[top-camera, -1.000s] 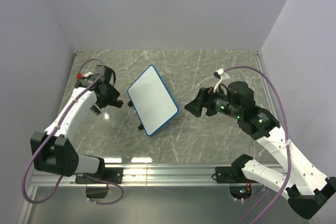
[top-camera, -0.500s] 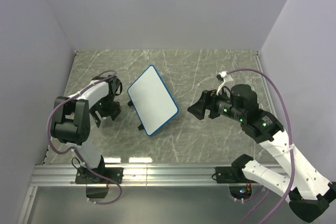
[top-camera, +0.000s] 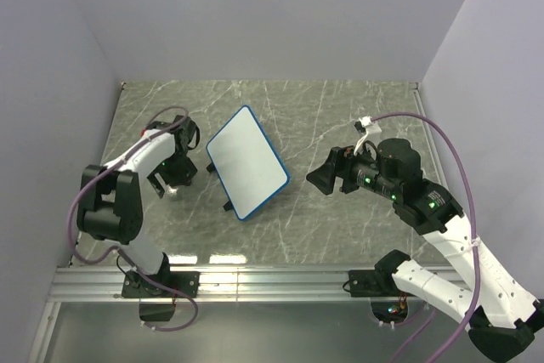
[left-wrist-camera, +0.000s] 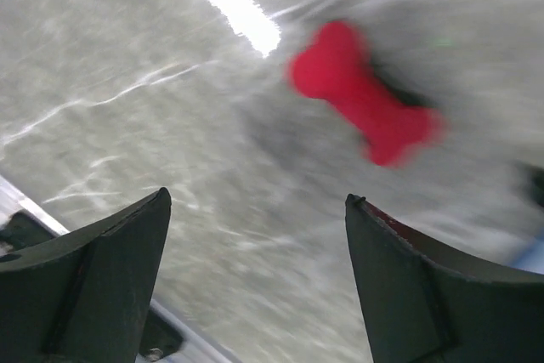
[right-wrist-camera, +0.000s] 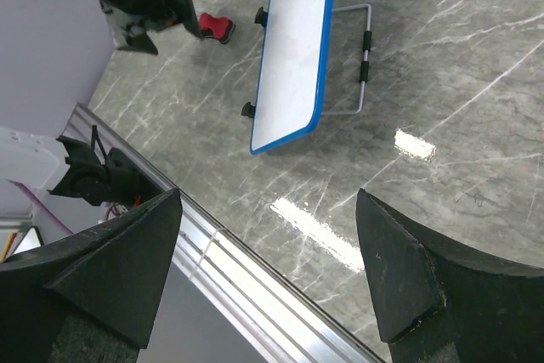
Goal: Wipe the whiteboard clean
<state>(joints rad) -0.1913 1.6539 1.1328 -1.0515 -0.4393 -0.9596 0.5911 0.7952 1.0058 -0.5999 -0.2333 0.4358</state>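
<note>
The whiteboard is a white board with a blue rim and black feet, propped tilted on a wire stand. Its face shows no marks in the top view or in the right wrist view. A small red bone-shaped eraser lies on the table left of the board and also shows in the right wrist view. My left gripper is open and empty just short of the eraser. My right gripper is open and empty to the right of the board.
The grey marble table is walled on three sides. An aluminium rail runs along the near edge and shows in the right wrist view. The left arm's elbow sits at the near left.
The left arm has folded, its elbow swinging back and in, and its gripper has come down a little nearer, left of the board. The right gripper has drawn slightly right. The board has not moved.
</note>
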